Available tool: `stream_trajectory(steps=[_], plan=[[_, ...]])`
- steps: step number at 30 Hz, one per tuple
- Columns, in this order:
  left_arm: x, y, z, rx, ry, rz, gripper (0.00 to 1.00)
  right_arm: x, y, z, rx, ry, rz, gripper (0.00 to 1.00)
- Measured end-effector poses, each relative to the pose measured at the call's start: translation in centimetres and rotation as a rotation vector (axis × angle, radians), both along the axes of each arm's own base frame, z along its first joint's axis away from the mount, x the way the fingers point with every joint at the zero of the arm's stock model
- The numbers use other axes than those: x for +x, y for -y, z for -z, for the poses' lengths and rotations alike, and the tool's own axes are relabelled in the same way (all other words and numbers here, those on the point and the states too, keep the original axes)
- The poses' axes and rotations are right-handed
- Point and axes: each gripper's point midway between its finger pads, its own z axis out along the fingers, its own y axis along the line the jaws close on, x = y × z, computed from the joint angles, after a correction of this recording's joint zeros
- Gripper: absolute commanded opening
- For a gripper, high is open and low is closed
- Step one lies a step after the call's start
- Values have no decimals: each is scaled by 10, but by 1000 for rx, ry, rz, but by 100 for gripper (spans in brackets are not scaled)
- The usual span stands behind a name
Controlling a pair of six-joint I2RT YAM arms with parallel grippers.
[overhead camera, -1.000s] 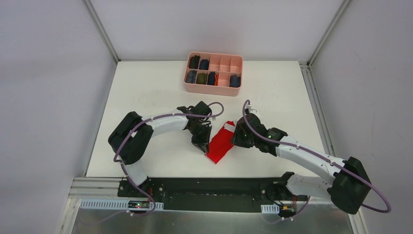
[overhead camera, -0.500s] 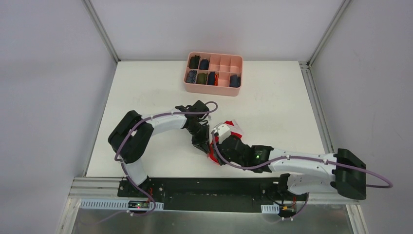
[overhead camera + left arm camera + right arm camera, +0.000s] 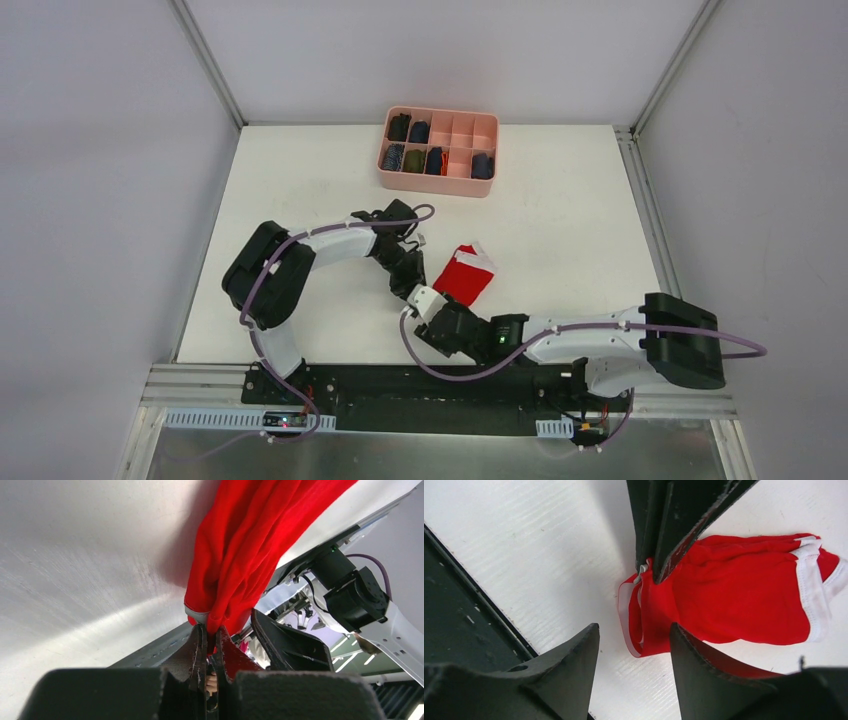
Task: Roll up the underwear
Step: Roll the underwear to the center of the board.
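The red underwear [image 3: 466,274] with white stripes lies on the white table, its near end bunched and lifted. My left gripper [image 3: 416,288] is shut on that bunched near end, and the left wrist view shows red cloth [image 3: 240,560] pinched between its jaws [image 3: 210,630]. My right gripper [image 3: 430,308] is low at the near end of the cloth, and its jaws [image 3: 634,630] are open and empty. The red cloth [image 3: 734,600] lies just beyond them. The left gripper's fingers [image 3: 664,525] come down from above onto the cloth's folded edge.
A pink divided box [image 3: 438,176] stands at the far middle of the table and holds several dark rolled garments. The table's near edge and a black rail [image 3: 440,385] run just behind my right gripper. White walls close in the sides.
My right arm has swung from the right side of the underwear round to its near end and sits lower. My left gripper has shifted slightly left and away, still holding the cloth, which now looks shorter.
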Motion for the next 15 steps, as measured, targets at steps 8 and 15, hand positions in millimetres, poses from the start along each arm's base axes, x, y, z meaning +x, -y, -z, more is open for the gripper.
stream_trajectory(steps=[8,15], plan=[[0,3,-4,-15,-17,-6,0,5,-6,9,-88,107,-50,57],[2,8,-12,-41,-19,-6,0,16,-15,13,-143,251,-55,55]])
